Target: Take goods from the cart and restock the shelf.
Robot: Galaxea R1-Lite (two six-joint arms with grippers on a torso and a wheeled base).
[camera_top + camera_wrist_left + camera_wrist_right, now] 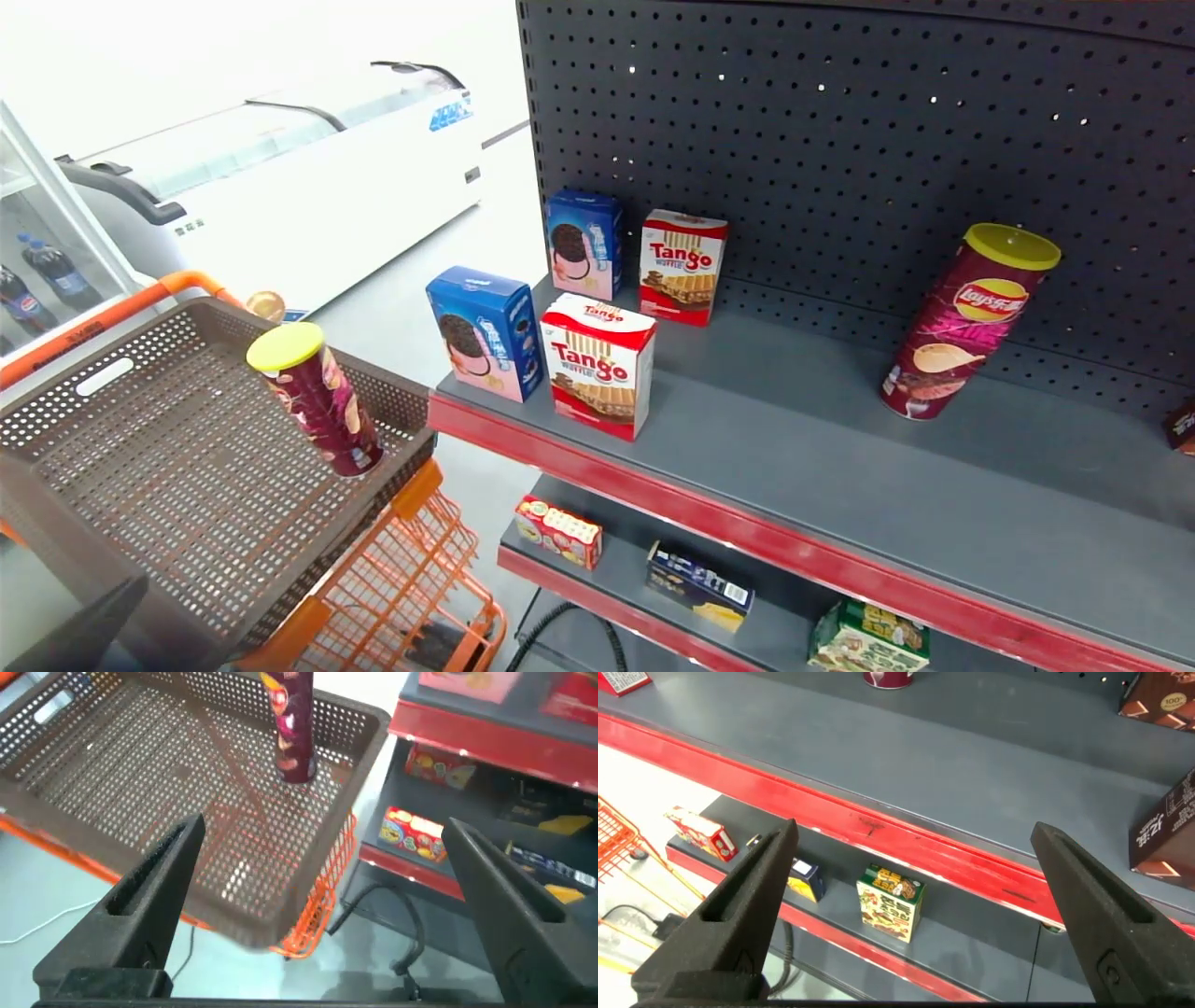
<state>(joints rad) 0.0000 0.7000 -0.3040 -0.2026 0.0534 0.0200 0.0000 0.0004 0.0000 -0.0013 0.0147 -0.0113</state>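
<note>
The left pincer (pixel 324 829) is held spread near the cart (pixel 140 765), the right pincer (pixel 915 833) spread by the shelf (pixel 971 747); pickup is judged in hand; the chip can (pixel 294 728) must be straddled.

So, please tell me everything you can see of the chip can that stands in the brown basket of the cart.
The chip can is a tall round tube, dark red with printed snack pictures. A yellow-green lid, plastic by its look, closes the top. It stands on its base on the perforated floor of the brown basket, in the corner nearest the shelf. Whether it touches the basket wall I cannot tell. The open left gripper is apart from it, and nothing grips it.
</note>
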